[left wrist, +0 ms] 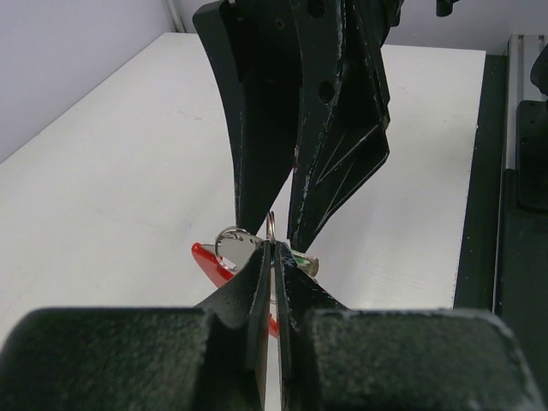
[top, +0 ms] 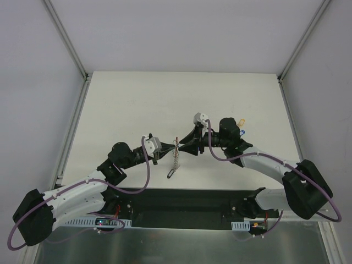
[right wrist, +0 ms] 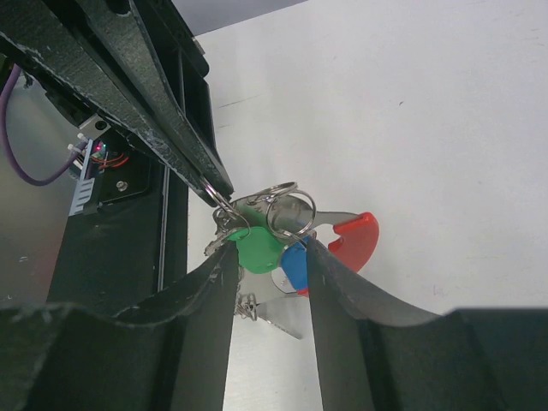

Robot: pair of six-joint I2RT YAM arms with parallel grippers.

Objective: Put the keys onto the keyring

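Observation:
The keyring (top: 175,159) hangs between my two grippers above the table, its grey chain-like piece dangling down. My left gripper (top: 164,148) is shut on a thin metal split ring (left wrist: 271,228); the red loop (left wrist: 208,259) shows just behind its fingertips. In the right wrist view, my right gripper (right wrist: 270,253) closes on the green key (right wrist: 257,247) and the blue key (right wrist: 295,267), one finger touching each. The red loop (right wrist: 355,240) sticks out to the right. A yellow key (top: 242,122) lies on the table beside the right arm.
The right gripper's black fingers (left wrist: 334,128) fill the upper middle of the left wrist view, and the left gripper's fingers (right wrist: 145,94) cross the right wrist view's upper left. The dark base rail (top: 187,201) runs along the near table edge.

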